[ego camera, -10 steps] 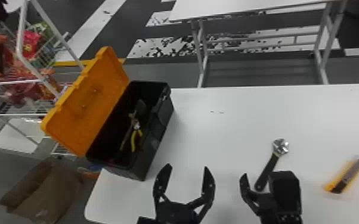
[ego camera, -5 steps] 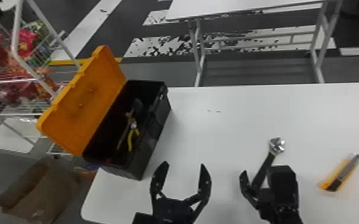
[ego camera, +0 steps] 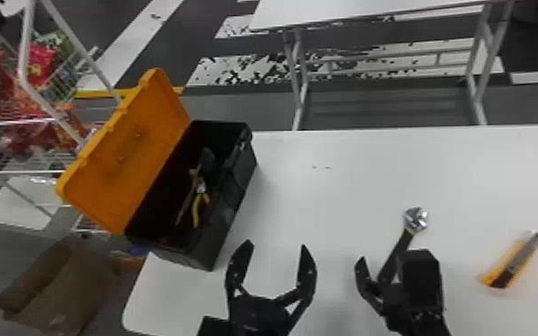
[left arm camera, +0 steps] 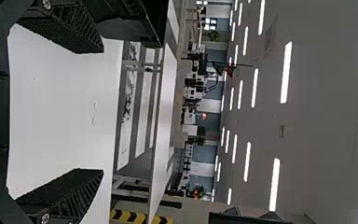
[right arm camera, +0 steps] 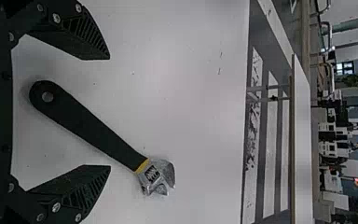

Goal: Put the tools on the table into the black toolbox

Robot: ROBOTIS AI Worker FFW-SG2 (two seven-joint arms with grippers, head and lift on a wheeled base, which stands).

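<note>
white tbl w/ grey flr behind — l tool & r tool spread open

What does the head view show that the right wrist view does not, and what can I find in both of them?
Head view: the black toolbox with its orange lid open, yellow-handled pliers inside it, the yellow utility knife and the open left tool.

Right wrist view: the round hole at the handle end and the adjusting screw near the jaws.

Both: the adjustable wrench lying on the white table, and the open right tool.
</note>
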